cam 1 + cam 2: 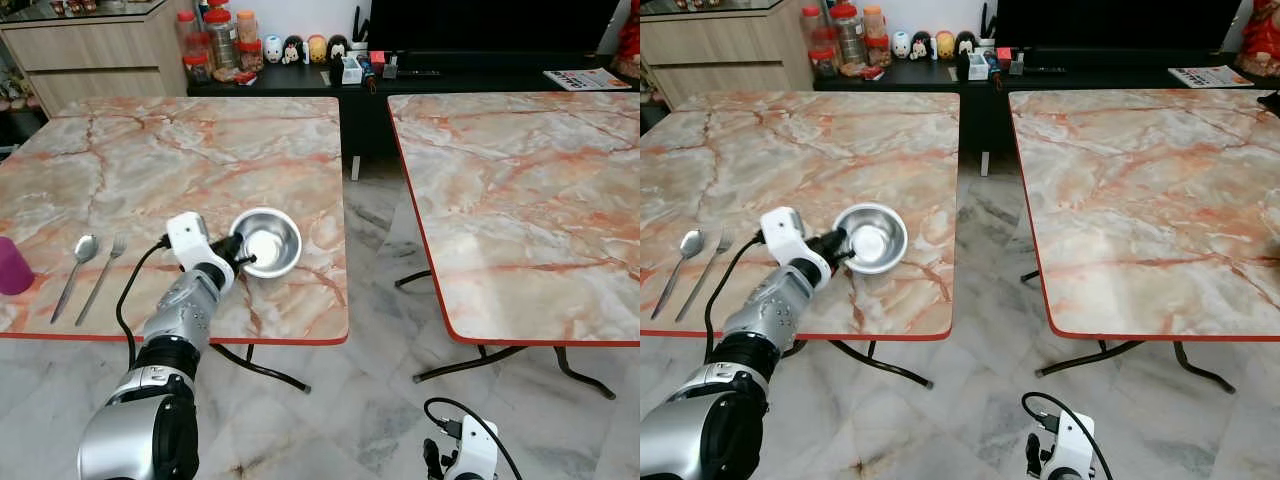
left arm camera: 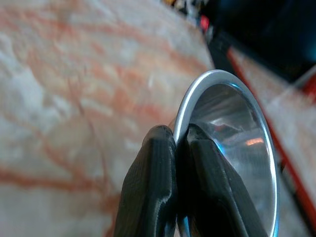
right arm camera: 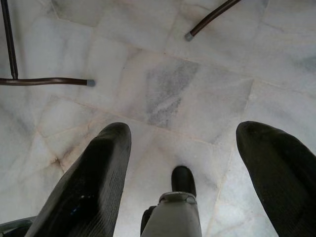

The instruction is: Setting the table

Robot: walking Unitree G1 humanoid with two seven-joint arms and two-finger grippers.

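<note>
Two marble-topped tables (image 1: 150,150) on pale tiles; left gripper (image 1: 240,256) clenches the steel bowl's (image 1: 268,240) rim; right gripper (image 3: 182,163) hangs spread; pink cup (image 1: 12,266) cut off.

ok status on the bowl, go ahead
Left gripper shut on bowl rim, bowl in the air above the left table. Right gripper open, hanging low over the floor. Spoon and fork lie left of bowl, nothing blocking.

Left silver arm extended forward, its end effector (image 1: 240,257) fingers pinched together; right end effector (image 3: 182,163) hangs low, fingers spread wide.
</note>
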